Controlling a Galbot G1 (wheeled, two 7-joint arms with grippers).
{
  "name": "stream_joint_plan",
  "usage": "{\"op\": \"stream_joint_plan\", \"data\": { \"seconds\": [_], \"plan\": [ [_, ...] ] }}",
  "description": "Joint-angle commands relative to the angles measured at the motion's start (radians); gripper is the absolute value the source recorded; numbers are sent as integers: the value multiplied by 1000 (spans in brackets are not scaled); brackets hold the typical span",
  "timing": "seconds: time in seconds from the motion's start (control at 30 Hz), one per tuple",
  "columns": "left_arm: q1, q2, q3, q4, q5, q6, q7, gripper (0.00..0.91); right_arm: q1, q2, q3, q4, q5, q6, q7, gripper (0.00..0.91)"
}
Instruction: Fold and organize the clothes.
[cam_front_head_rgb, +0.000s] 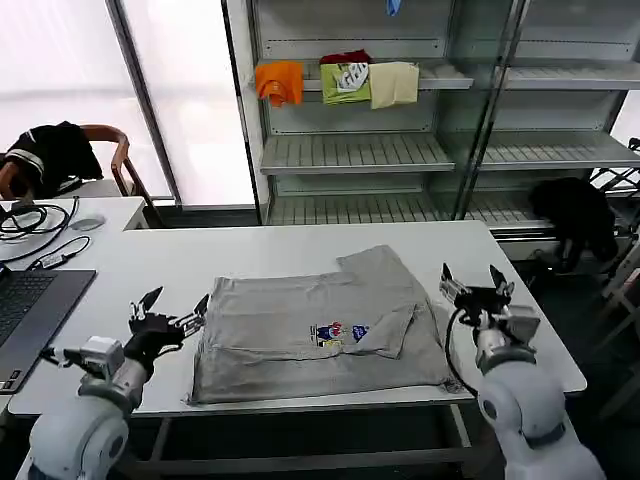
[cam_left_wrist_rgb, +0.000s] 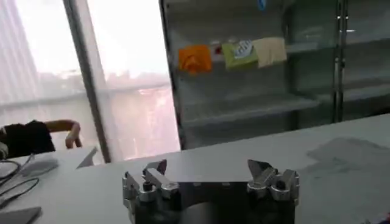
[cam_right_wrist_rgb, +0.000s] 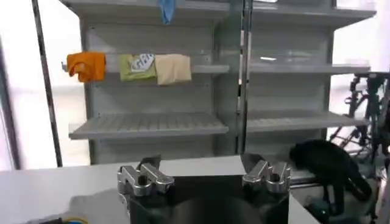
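Observation:
A light grey T-shirt (cam_front_head_rgb: 300, 335) with a small multicoloured chest print (cam_front_head_rgb: 338, 332) lies partly folded on the white table (cam_front_head_rgb: 250, 255), one sleeve turned in over its front. My left gripper (cam_front_head_rgb: 175, 310) hovers open just off the shirt's left edge, nothing between its fingers. To the right of the shirt my right gripper (cam_front_head_rgb: 472, 282) is raised above the table, also open and empty. In the left wrist view the left gripper (cam_left_wrist_rgb: 208, 171) faces across the table, with the shirt's grey cloth (cam_left_wrist_rgb: 347, 155) off to one side. The right gripper (cam_right_wrist_rgb: 203, 165) points toward the shelving.
A laptop (cam_front_head_rgb: 35, 310) and cables (cam_front_head_rgb: 30, 220) sit at the table's left end. Behind the table stands a shelf unit (cam_front_head_rgb: 350, 150) with orange, green and cream garments (cam_front_head_rgb: 340, 82). A black garment (cam_front_head_rgb: 575, 215) lies at the right, another on a chair (cam_front_head_rgb: 55, 155).

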Motion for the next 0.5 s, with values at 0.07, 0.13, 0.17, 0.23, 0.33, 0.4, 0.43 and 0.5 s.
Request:
{"op": "stream_joint_plan", "data": {
  "seconds": [0.07, 0.13, 0.17, 0.23, 0.33, 0.4, 0.43, 0.5],
  "plan": [
    [-278, 84, 158, 238, -49, 3, 37, 907, 309, -30, -131, -260, 34, -1, -19, 907],
    [-335, 68, 200, 306, -58, 3, 47, 907, 390, -17, -170, -343, 58, 0, -48, 907],
    [-344, 63, 212, 330, -61, 3, 49, 907, 413, -11, -182, -373, 62, 0, -53, 907],
    [-400, 49, 239, 402, -72, 3, 57, 907, 468, 12, -213, -466, 61, 0, -82, 907],
    [-460, 27, 276, 476, -85, 3, 67, 907, 528, 47, -248, -573, 56, 0, -100, 907],
    [-500, 10, 299, 551, -82, 3, 75, 907, 561, 71, -274, -634, 38, 0, -127, 907],
    [-513, 7, 310, 574, -80, 3, 78, 907, 570, 81, -281, -662, 25, 0, -138, 907],
    [-537, -5, 319, 614, -79, 2, 86, 907, 582, 104, -284, -711, 6, 0, -149, 907]
  ]
}}
